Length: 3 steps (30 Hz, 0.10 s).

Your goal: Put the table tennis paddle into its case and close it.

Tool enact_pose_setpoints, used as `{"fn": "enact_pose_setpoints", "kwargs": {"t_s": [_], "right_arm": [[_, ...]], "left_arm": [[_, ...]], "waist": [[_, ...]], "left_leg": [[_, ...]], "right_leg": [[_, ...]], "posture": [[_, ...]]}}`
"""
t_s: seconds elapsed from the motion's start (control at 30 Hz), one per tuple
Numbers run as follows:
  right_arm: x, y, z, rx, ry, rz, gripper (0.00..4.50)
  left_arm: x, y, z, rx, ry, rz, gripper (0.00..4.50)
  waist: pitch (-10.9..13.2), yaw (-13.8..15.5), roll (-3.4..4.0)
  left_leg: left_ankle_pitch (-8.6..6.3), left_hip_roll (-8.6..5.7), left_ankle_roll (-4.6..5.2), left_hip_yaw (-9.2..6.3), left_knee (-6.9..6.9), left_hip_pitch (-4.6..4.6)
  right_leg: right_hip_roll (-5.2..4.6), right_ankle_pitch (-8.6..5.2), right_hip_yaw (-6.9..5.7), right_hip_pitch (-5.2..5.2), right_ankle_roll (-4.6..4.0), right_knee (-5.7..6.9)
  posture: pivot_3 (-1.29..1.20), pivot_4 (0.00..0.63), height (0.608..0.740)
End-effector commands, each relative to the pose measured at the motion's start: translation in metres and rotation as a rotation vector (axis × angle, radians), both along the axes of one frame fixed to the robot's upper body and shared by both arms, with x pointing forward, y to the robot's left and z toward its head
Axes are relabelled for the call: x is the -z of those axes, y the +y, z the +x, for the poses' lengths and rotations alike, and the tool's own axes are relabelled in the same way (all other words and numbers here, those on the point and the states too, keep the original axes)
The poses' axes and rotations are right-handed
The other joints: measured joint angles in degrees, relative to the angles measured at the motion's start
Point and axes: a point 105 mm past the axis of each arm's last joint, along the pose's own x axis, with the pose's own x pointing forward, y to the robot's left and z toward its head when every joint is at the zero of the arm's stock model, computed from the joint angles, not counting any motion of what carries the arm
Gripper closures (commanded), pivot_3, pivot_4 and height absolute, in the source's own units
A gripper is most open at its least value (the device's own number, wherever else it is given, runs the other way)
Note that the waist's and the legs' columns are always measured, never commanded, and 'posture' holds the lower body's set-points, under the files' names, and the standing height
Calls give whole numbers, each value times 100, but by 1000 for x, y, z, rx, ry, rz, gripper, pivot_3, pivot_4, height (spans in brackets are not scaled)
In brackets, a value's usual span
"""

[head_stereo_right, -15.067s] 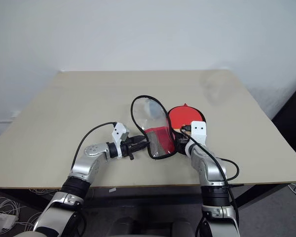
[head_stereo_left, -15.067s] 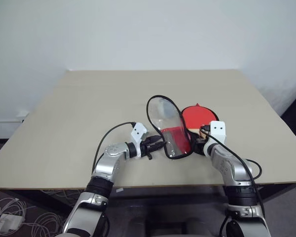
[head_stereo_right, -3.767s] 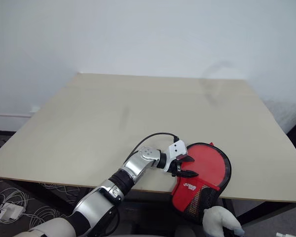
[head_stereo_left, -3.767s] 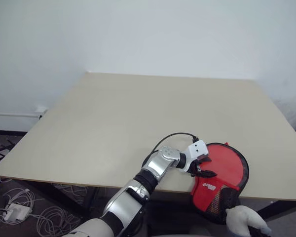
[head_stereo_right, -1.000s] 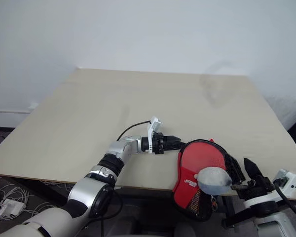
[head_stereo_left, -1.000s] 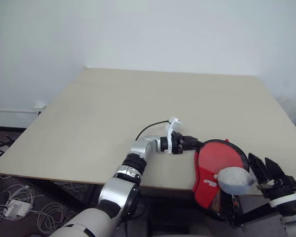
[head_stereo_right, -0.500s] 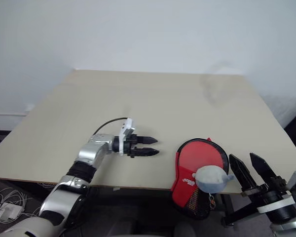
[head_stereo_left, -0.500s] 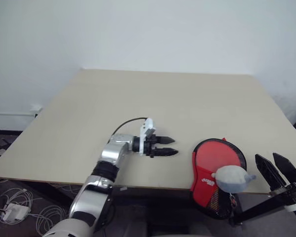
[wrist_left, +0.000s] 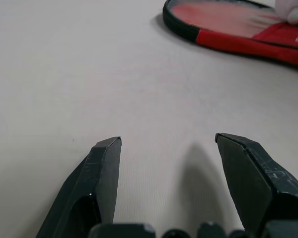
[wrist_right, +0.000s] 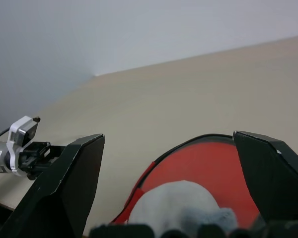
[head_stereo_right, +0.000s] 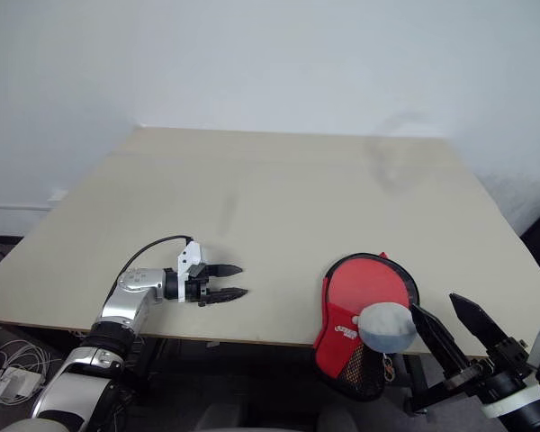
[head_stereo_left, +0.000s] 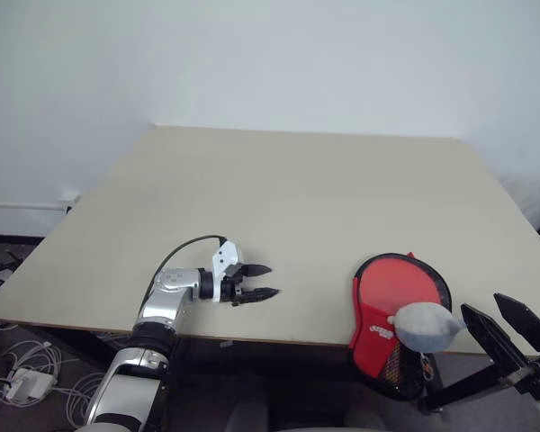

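Note:
The case [head_stereo_left: 398, 290] lies shut at the table's front right, red with a black zip rim and a small white logo, its narrow end hanging over the front edge. The paddle is visible inside through the clear window. A pale grey rounded lump [head_stereo_left: 424, 326] sits against the case's near part. My left gripper [head_stereo_left: 274, 279] hovers low over the table well to the left of the case [wrist_left: 238, 22], fingers open and empty. My right gripper [head_stereo_left: 481, 303] is off the table's front right corner, open and empty, pointing toward the case [wrist_right: 208, 158] and apart from it.
The beige table [head_stereo_left: 297, 189] stretches bare behind and to the left of the case. A white wall stands behind it. Cables and a power strip [head_stereo_left: 22, 382] lie on the floor at the left.
My left gripper has drawn away from the case to the left along the table's front edge, still open. The right gripper has pulled back a little. The case has not moved.

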Motion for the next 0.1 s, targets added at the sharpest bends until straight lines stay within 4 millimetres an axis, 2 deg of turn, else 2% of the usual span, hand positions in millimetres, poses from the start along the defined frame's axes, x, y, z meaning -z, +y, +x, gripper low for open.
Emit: {"fn": "enact_pose_setpoints", "kwargs": {"t_s": [0.03, 0.1], "right_arm": [[-8, 3, 3, -21, -31, -20, 26], [-8, 3, 4, -20, -30, -23, 26]], "left_arm": [[-4, 9, 3, -19, -27, 17, 1288], [-4, 11, 8, -25, -23, 29, 1288]], "waist": [[-1, -1, 1], [-1, -2, 2]], "left_leg": [[0, 0, 0, 1, 0, 0], [0, 1, 0, 1, -1, 3]], "right_leg": [[0, 0, 0, 0, 0, 0], [2, 2, 0, 0, 3, 1]], "posture": [[0, 0, 728], [0, 0, 728]]}}
